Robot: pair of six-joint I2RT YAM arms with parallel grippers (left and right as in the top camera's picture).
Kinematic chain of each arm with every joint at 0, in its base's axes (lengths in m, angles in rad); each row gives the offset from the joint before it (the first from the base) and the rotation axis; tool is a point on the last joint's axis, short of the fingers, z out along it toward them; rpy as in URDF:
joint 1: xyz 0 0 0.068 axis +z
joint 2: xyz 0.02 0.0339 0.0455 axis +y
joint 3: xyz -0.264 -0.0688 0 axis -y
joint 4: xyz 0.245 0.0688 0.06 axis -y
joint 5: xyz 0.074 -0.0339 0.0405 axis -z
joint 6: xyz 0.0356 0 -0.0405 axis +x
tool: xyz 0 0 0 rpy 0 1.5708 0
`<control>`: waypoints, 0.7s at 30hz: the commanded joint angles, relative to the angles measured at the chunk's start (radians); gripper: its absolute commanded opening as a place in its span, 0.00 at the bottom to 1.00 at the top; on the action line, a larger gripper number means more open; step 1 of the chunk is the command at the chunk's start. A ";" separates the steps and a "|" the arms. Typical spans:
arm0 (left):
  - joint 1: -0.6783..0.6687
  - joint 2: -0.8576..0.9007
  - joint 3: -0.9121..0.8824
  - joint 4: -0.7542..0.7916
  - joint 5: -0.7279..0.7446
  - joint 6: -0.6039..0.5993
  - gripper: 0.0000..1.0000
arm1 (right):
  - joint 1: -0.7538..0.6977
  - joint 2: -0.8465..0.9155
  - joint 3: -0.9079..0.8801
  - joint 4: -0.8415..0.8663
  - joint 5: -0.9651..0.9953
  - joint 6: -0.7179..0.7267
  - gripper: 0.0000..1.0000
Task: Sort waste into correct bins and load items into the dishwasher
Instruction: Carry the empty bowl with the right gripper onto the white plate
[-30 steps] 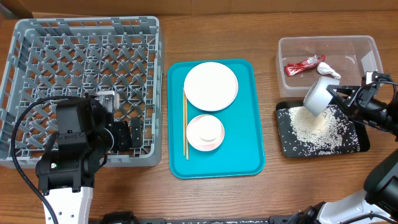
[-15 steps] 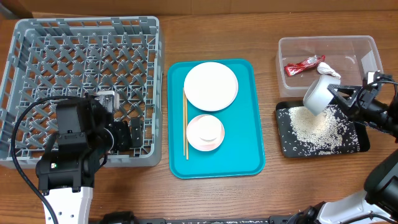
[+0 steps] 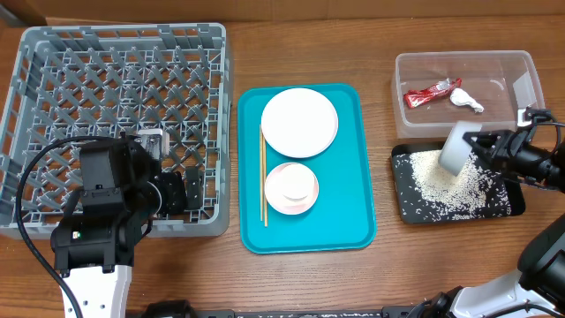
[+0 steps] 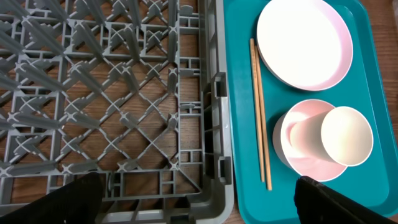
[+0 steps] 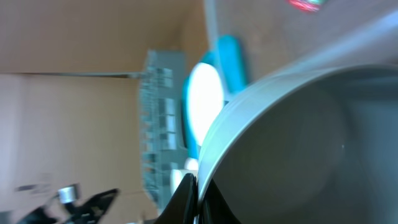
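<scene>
teal serving tray (image 3: 344, 208) (image 4: 239, 93): rectangular, rounded corners, raised rim, lying flat about midway between the counter's left and right edges, long sides running back to front | counter (image 3: 309, 44): brown wood, grain running left to right | tan flat shape (image 3: 19, 11): back-left corner, cropped, cannot tell what it is

Right wrist view: all blur; the grey bowl (image 5: 298, 137) overruns your right and bottom edges.
Right gripper (image 3: 479, 146): fingertips in view at the rim of the bowl it holds, near the right edge of the table (image 3: 380, 44).
Left gripper (image 4: 198, 202): you see only two dark tips, cut by the bottom edge.
Rice (image 3: 450, 187): part hidden under the bowl.
</scene>
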 commanded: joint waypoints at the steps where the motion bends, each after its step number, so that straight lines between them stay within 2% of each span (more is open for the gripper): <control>1: -0.002 0.003 0.023 0.005 0.013 -0.018 1.00 | -0.005 0.000 -0.005 0.041 0.101 0.015 0.04; 8: -0.002 0.003 0.023 0.005 0.012 -0.018 1.00 | 0.063 0.000 -0.004 0.091 0.235 0.093 0.04; 13: -0.002 0.003 0.023 0.006 0.012 -0.018 1.00 | 0.150 -0.032 0.082 -0.057 0.299 0.055 0.04; 16: -0.002 0.003 0.023 0.006 0.011 -0.018 1.00 | 0.205 -0.088 0.151 -0.130 0.400 0.056 0.04; 21: -0.002 0.003 0.023 0.008 0.012 -0.018 1.00 | 0.365 -0.172 0.182 -0.152 0.497 0.060 0.04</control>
